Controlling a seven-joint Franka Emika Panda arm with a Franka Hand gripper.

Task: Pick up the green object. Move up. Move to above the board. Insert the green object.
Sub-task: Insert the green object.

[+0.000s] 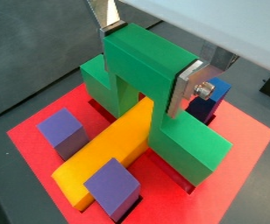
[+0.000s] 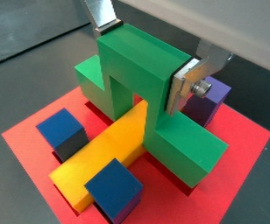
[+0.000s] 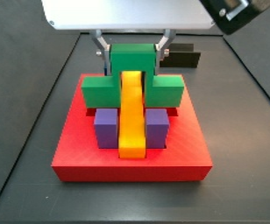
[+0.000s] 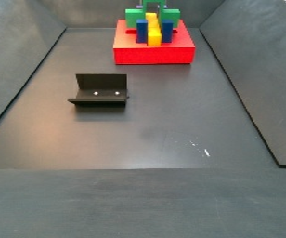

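Observation:
The green object (image 1: 196,140) is held just above the red board (image 1: 243,175), its raised central cube bridging the long yellow bar (image 1: 108,149) and its two lower side cubes down on either side. My gripper (image 1: 147,59) is shut on the central cube, with one silver finger on each side face. Both wrist views show this; the green object (image 2: 184,144) and gripper (image 2: 144,57) look the same there. In a side view the gripper (image 3: 132,52) stands over the back of the board (image 3: 131,162), holding the green object (image 3: 99,89).
Purple blocks (image 3: 106,127) (image 3: 158,127) flank the yellow bar (image 3: 131,114) on the board. A black block (image 3: 184,59) lies behind the board. The fixture (image 4: 99,90) stands on the dark floor, well away from the board (image 4: 152,54). Dark walls enclose the floor.

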